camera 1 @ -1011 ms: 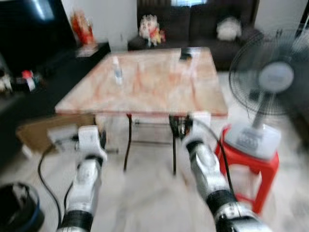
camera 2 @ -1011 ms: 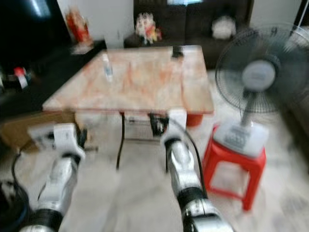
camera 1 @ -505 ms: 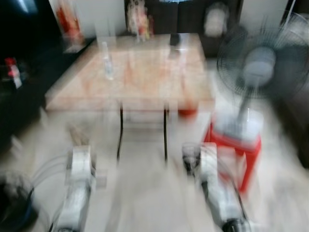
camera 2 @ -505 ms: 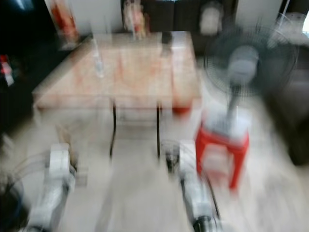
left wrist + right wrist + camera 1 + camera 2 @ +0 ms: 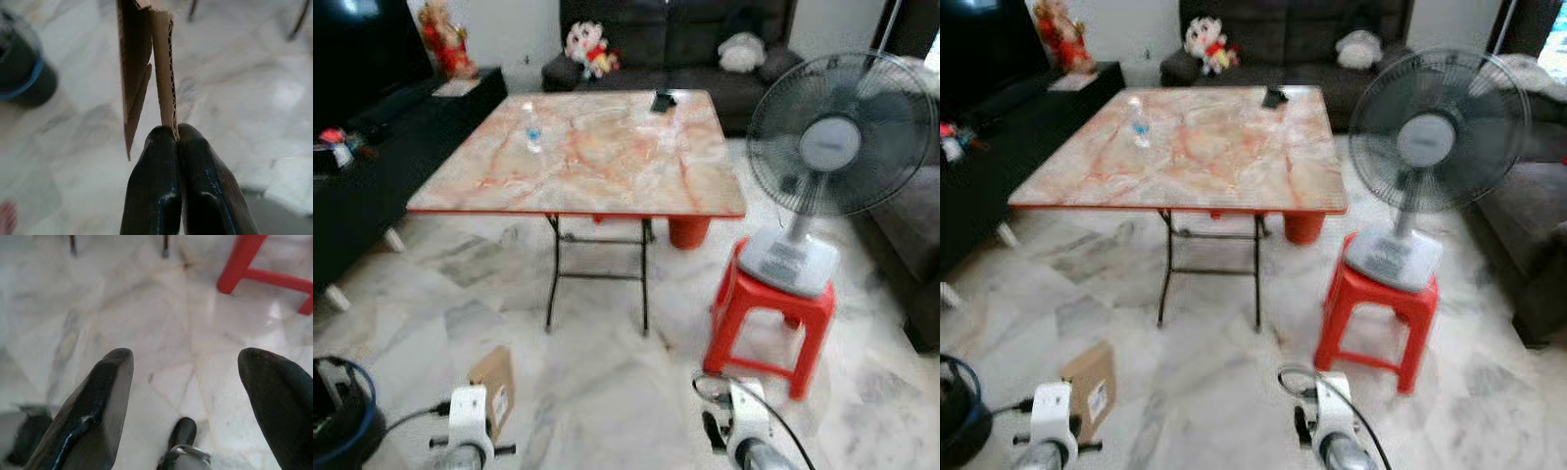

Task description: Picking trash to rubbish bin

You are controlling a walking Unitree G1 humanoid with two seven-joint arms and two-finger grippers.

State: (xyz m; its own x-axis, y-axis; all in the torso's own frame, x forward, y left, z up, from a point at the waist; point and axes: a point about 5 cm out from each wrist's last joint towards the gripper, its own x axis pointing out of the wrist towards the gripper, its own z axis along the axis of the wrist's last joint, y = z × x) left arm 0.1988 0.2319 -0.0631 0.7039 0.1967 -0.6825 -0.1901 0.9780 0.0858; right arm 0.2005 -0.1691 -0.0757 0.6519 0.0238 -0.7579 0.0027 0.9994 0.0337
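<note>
- Marbled orange-and-white folding table [image 5: 578, 152] stands ahead, a small clear plastic bottle [image 5: 532, 135] on it; a grey fan [image 5: 827, 147] tops a red plastic stool [image 5: 768, 313].
- Left tool [image 5: 175, 134] pinches a flat brown corrugated cardboard piece [image 5: 154, 68], near the dark blue-rimmed bin [image 5: 22, 68].
- Right tool [image 5: 188, 367] is spread wide above the marble floor [image 5: 146, 328].

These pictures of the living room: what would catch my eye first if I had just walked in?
Probably the big marble-patterned table in the middle of the room, with a small water bottle standing on it. To its right, a grey fan stands on a bright red stool. Low down, the robot's left hand is pinched shut on a piece of brown cardboard, with a dark bin on the floor to the left.
</note>
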